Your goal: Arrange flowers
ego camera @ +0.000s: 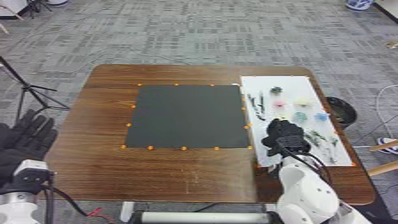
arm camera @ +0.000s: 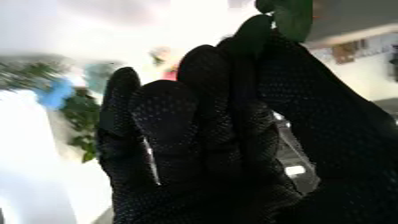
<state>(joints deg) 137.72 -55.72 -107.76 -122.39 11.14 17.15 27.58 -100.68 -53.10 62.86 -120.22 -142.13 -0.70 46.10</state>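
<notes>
"Head view gives the layout: a dark mat ringed by orange dots on the brown table, and a white sheet to its right. Where are the flowers?"

"On the sheet. A dark flower lies toward the far end, a pink flower and a pale yellow flower come nearer, then a teal flower and a blue flower. Green sprigs lie closer to the robot."

"And the right hand?"

"Over the near part of the sheet, back upward. From up there I can't tell what its grip is doing."

"Does the right wrist view help?"

"Yes. There the right hand has its thumb and forefinger closed on some dark green leaves, which poke out beyond the tips. Whether a bloom goes with them, I cannot tell. The blue flower and the teal one sit past the fingers, blurred, with greenery around them."

"What about the left hand?"

"Head view again: released, palm up, fingers straight, off the table's left side and holding nothing. That view also takes in a dark bin on the floor beside the table's right edge."
</notes>
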